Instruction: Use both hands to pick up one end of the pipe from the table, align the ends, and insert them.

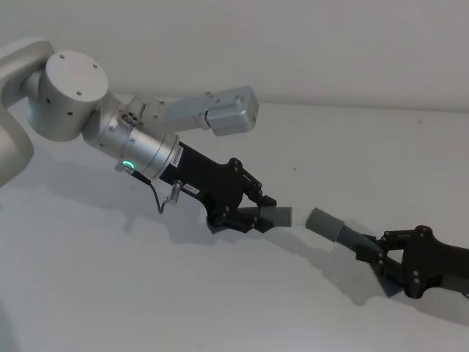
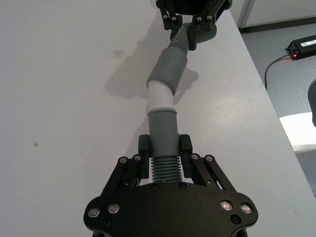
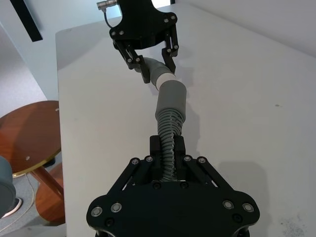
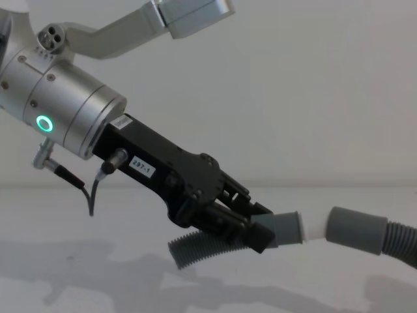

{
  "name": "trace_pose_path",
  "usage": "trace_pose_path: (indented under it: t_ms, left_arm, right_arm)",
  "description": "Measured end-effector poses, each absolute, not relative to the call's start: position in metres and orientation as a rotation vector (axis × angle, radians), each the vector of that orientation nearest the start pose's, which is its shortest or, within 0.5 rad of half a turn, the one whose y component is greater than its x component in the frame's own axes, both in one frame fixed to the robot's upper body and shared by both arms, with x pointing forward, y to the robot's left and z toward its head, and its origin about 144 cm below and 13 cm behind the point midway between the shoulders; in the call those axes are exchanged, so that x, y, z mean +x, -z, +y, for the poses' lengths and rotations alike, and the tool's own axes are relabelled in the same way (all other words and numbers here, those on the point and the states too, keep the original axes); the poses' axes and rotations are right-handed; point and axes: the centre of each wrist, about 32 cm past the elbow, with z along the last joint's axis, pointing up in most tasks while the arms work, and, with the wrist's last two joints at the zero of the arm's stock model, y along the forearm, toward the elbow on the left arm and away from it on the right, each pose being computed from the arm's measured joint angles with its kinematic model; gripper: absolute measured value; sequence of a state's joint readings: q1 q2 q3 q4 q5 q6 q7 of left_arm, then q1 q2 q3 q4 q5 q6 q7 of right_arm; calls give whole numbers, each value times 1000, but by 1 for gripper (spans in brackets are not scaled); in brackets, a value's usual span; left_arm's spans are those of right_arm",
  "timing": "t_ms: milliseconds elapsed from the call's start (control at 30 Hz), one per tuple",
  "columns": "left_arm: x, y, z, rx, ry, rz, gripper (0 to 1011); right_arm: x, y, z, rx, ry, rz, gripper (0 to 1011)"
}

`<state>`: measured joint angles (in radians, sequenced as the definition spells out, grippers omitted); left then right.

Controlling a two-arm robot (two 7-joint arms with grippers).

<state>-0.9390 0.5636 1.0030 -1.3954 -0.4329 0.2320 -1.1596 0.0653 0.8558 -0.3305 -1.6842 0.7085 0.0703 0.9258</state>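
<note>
My left gripper (image 1: pixel 255 217) is shut on the short curved pipe piece (image 4: pixel 199 247), on its smooth grey cuff (image 4: pixel 285 227). A white spigot (image 4: pixel 313 228) sticks out of that cuff. Its tip meets the mouth of the longer piece's cuff (image 1: pixel 323 222) at a slight angle, and white still shows between the two ends. My right gripper (image 1: pixel 371 254) is shut on the longer piece's ribbed hose (image 3: pixel 169 140) behind that cuff. Both pieces hang a little above the white table (image 1: pixel 146 293). In the left wrist view my left gripper (image 2: pixel 164 146) holds the cuff (image 2: pixel 163 126), with the spigot (image 2: pixel 160 96) beyond it.
The table's edge (image 2: pixel 256 74) runs close beside the joined ends, with floor and a black power box (image 2: pixel 303 47) beyond it. A round wooden side table (image 3: pixel 24 136) stands off the same edge. A pale wall lies behind.
</note>
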Motion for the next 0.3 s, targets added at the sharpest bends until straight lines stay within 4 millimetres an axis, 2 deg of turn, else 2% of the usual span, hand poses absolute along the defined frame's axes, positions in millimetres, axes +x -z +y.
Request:
trace_pose_path:
  t_ms: [300]
  left_arm:
    - [593,-1317,188,577,146,-168,353]
  right_arm:
    - [457,-1209,-357,-192,337,102,157]
